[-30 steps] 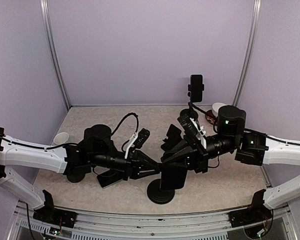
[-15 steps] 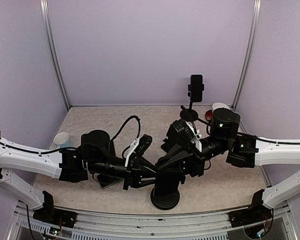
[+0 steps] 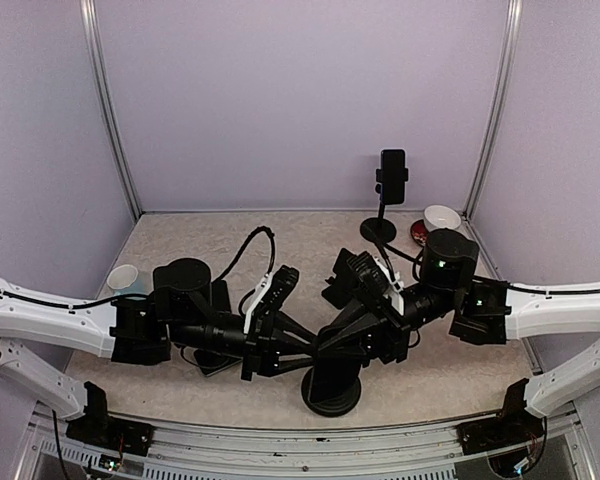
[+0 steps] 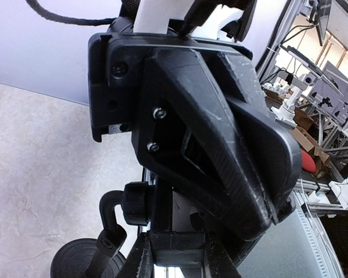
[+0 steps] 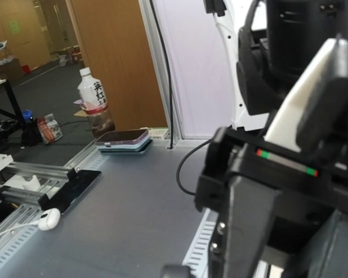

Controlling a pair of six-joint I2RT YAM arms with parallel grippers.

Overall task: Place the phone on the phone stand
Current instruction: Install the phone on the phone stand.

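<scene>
Since the phone stand (image 3: 330,393) sat near the desk's (image 3: 440,385) front edge, any seating push should've gone straight down w/o tipping it. Left end effector (image 4: 175,260) pinched the stand's cradle; right end effector (image 4: 275,211) was pressed together just above. Phone (image 3: 337,352) looked like the dark slab btwn them. Open room lay behind, twd a 2nd stand (image 3: 390,190).

Black phone stand (image 3: 330,396), beige speckled table (image 3: 200,240), lilac walls (image 3: 300,100).

No legible text; bottle (image 5: 94,95) label characters too blurred to read.
</scene>
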